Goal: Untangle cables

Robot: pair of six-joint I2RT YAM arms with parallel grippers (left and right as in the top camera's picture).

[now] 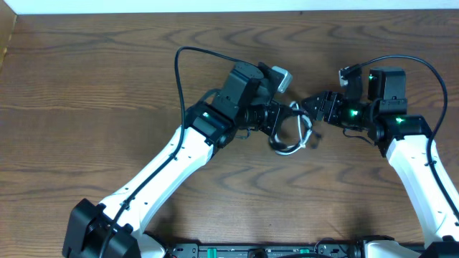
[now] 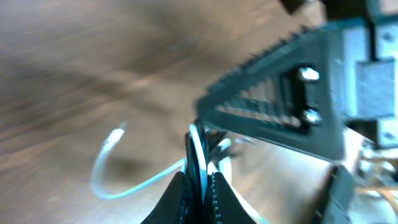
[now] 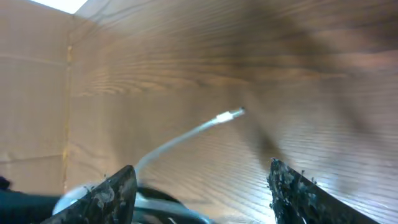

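The desk (image 1: 86, 86) is brown wood grain. The left arm (image 1: 165, 161) reaches in from the near left corner and the right arm (image 1: 416, 158) from the near right corner. Their heads almost meet a little right of the desk's middle, nearer the far edge than the near one.

The left gripper (image 2: 199, 186) is clenched, its fingers pinched together on both cables, which run up side by side from between them. The right gripper (image 3: 202, 168) is released, its two toothed fingers spread wide with nothing between them. It sits just beside the left one, pointing at it.

From overhead the cables form one small tangled loop at the left gripper's tip, curling toward the near edge, between the two grippers. The loop hangs clear of the desk. The white cable (image 2: 148, 182) sweeps out from the pinch in an open curve. The black cable (image 2: 194, 158) curves round the loop alongside the white one. The white cable's free end carries a small plug (image 3: 230, 114), clear of both grippers.
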